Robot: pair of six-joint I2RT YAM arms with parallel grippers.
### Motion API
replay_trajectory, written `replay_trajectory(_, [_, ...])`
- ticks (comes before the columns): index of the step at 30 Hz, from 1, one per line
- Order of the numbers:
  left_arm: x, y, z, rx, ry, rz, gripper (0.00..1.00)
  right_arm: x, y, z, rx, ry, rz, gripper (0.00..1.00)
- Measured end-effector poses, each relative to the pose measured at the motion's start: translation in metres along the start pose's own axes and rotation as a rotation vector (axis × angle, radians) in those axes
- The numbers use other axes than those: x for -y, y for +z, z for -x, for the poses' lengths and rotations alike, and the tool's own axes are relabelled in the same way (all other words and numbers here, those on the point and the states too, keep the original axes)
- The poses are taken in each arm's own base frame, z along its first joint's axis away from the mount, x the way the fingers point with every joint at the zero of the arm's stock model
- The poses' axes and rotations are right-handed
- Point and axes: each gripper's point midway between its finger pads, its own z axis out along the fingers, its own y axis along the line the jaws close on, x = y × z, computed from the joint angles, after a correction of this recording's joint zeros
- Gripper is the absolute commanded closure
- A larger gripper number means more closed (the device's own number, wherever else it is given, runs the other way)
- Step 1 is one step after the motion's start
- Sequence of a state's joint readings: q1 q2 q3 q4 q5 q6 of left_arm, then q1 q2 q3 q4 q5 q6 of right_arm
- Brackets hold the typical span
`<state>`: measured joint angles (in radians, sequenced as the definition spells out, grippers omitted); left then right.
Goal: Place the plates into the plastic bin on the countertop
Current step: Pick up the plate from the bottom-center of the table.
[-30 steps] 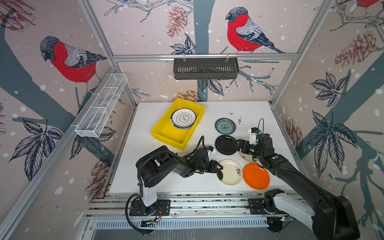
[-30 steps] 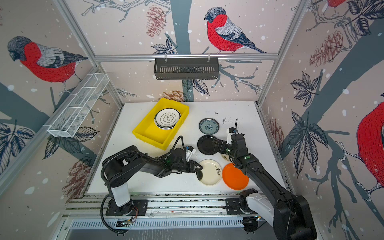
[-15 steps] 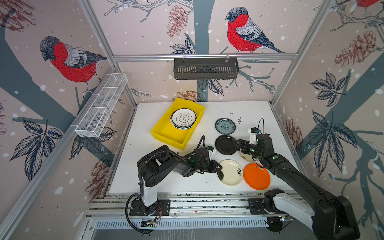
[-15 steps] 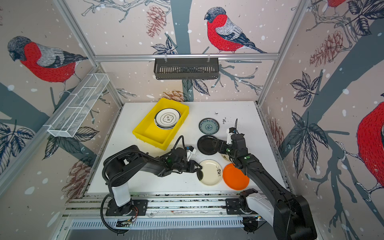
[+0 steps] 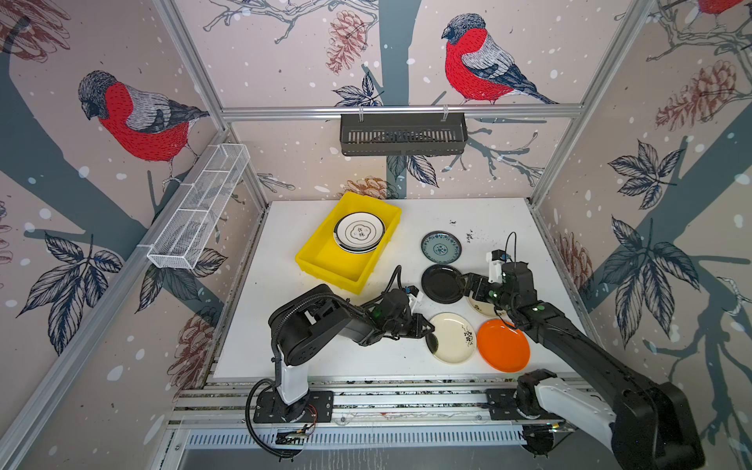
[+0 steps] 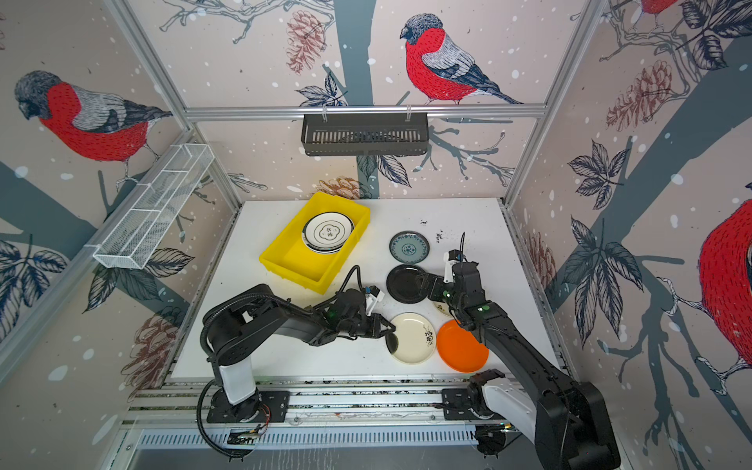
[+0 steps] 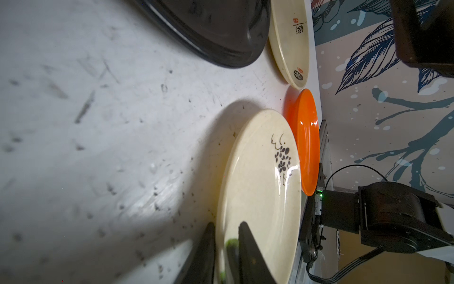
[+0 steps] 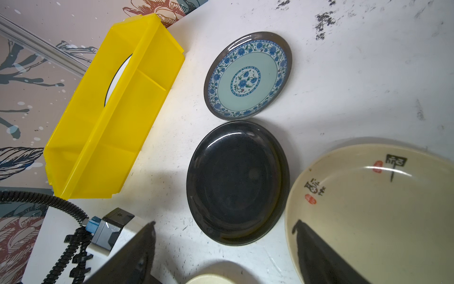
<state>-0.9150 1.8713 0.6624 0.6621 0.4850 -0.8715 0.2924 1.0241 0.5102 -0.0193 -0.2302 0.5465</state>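
Note:
The yellow plastic bin (image 5: pixel 325 273) (image 8: pixel 118 123) stands at the back left of the countertop (image 5: pixel 305 346) with a stack of white lettered plates (image 5: pixel 359 232) inside. Teal (image 5: pixel 441 247), black (image 5: pixel 441 283), orange (image 5: pixel 503 345) and cream lettered (image 8: pixel 368 209) plates lie on the board. My left gripper (image 5: pixel 427 331) (image 7: pixel 227 236) is closing on the near rim of the cream floral plate (image 5: pixel 453 337) (image 7: pixel 260 196), one finger under it and one on top. My right gripper (image 5: pixel 466 285) (image 8: pixel 224 228) hangs open over the black plate's right edge, holding nothing.
A black slotted basket (image 5: pixel 403 134) hangs on the back rail and a white wire rack (image 5: pixel 199 211) on the left wall. Aluminium rails (image 5: pixel 407 401) run along the front edge. The right forearm crosses above the cream lettered plate, beside the orange one.
The left gripper's jaws have closed in on the cream floral plate's rim. Both arms have hardly shifted and the right gripper stays wide.

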Motion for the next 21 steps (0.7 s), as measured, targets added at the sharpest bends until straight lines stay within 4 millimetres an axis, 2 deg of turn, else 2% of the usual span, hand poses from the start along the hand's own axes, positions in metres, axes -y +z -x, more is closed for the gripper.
replay_trajectory(2, [-0.0022, 0.0, 0.0007, 0.005, -0.003, 0.011, 0.86, 0.0, 0.0, 0.0, 0.0, 0.0, 0.0, 0.11])
replay_trajectory(16, [-0.0035, 0.0011, 0.0006, 0.0, -0.009, 0.023, 0.92, 0.0008, 0.0003, -0.0014, -0.003, 0.001, -0.001, 0.11])
replay_trajectory(21, [-0.0046, -0.0038, 0.0021, -0.003, -0.012, 0.049, 1.0, 0.0005, 0.0, -0.0011, -0.001, 0.005, 0.0, 0.11])
